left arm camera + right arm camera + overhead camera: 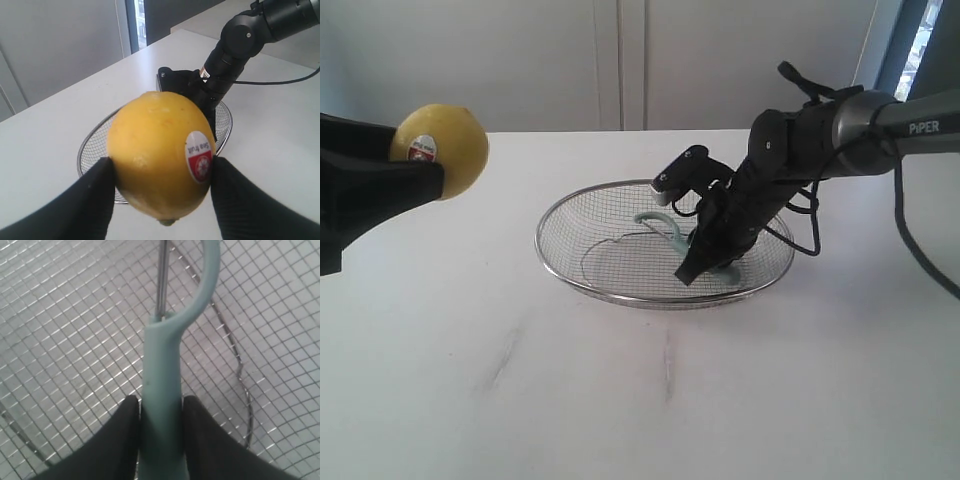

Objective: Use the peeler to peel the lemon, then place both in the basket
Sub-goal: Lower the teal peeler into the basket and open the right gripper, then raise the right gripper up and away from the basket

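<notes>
**Gripper status: right at peeler, left on lemon**

Check the right gripper (pixel 160 416) first. Its two black fingers (pixel 119 440) are part open on opposite sides of the peeler (pixel 161 390), straddling the pale teal handle just below the fork of the Y-shaped head. The metal blade (pixel 161 280) runs away from the fingers, over the wire mesh.

In the exterior view, the right arm (pixel 840 125) reaches in from the right and angles down into the basket (pixel 565 275). The gripper tips sit low inside the rim, on the right half of the basket. The curved head of the peeler points toward the basket's middle. You cannot tell from these views whether the peeler rests on the mesh or is held just above it.

Next, check the left gripper (pixel 162 172). Its fingers (pixel 92 197) press on either side of the lemon (pixel 160 155), gripping it around the middle. The white-and-red sticker (pixel 199 156) faces the wrist camera, close to one finger. The skin on the visible side is smooth and yellow.

Locate the lemon in the exterior view at the far left, raised above the white table (pixel 620 400) and well apart from the basket. The basket stands on the table near the centre, toward the right.
</notes>
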`<act>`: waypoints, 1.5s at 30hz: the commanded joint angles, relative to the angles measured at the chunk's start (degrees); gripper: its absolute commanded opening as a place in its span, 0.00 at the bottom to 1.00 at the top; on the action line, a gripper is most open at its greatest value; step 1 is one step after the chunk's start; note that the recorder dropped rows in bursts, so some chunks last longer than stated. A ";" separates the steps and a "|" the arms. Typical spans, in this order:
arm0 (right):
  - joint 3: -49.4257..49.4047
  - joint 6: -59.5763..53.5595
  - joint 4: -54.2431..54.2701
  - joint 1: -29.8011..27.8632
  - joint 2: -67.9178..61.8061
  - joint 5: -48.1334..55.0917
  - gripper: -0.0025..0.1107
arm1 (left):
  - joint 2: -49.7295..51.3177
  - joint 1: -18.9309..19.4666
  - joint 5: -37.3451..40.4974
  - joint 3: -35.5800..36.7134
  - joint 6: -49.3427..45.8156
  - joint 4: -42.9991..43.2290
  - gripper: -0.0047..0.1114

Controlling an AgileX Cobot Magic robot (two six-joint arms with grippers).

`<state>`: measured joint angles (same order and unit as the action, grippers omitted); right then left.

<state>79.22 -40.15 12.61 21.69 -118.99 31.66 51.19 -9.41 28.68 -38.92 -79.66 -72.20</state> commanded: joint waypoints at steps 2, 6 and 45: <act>0.17 -0.53 -0.42 -0.06 -0.02 -0.11 0.29 | -0.46 -0.09 0.89 -0.47 0.03 -2.38 0.04; 0.17 -0.02 -0.42 -0.06 1.05 -0.22 0.39 | -0.46 -0.09 0.86 -0.47 -0.08 -2.38 0.04; -0.18 13.53 -0.30 -0.06 26.71 38.31 0.02 | -0.57 -0.09 0.91 -0.47 -0.08 -0.92 0.04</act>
<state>79.22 -27.00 12.61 21.69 -93.07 69.72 51.19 -9.41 28.87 -38.92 -79.77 -71.98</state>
